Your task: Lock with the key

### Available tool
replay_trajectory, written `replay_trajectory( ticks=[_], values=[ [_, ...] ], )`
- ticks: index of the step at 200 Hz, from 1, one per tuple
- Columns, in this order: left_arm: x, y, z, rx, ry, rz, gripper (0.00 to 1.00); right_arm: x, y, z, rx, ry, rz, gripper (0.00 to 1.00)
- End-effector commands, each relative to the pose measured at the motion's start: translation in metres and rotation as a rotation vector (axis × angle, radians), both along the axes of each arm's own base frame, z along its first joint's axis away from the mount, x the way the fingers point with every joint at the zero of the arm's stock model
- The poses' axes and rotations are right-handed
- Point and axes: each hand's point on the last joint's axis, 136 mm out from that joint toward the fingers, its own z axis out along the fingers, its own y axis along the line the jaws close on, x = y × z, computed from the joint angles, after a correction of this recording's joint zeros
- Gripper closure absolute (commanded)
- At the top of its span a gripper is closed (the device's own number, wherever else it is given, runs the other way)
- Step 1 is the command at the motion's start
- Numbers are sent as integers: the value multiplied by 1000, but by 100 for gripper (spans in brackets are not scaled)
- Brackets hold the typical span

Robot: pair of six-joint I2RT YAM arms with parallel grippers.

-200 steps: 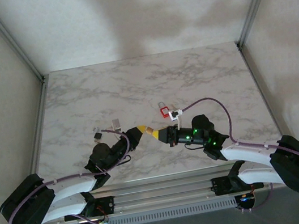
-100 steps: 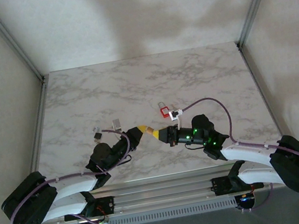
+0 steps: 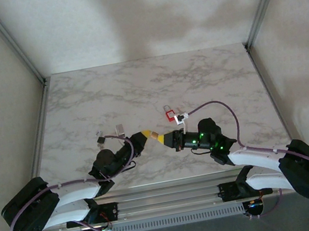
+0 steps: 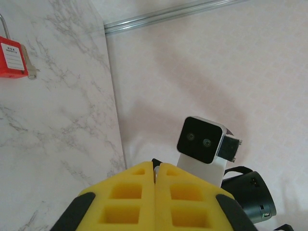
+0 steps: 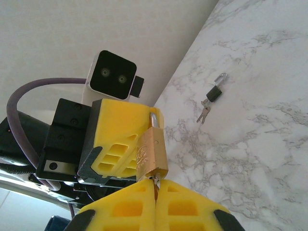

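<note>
- Left gripper (image 4: 155,169) clenched on brass padlock (image 5: 151,151).
- Right gripper (image 5: 155,188) pinches key (image 5: 155,181) at the padlock's base.
- Red padlock (image 4: 12,60) lies apart on marble table (image 3: 138,88).

1 brass padlock (image 5: 153,153) in mid-air, shackle end L, w/ key (image 5: 155,186) in its R-end keyhole.

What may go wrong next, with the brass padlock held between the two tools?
1. The left tool seems to grip the brass padlock only at its shackle, so the body may swivel when the key turns.
2. The right tool pinches just a small end of the key; it may slip out.
3. Both tools almost touch and might collide.
</note>
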Motion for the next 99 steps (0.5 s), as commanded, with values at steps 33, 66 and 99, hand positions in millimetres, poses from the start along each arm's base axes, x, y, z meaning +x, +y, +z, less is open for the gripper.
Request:
replay_trajectory(
  ticks=[33, 66, 99],
  values=[
    [5, 20, 11, -68, -13, 98, 100, -1, 6, 15, 34, -35, 26, 100],
    [8, 29, 8, -71, 3, 141, 100, -1, 6, 14, 32, -28, 31, 100],
    [10, 35, 4, -75, 22, 176, 100, -2, 7, 14, 32, -21, 40, 100]
  ],
)
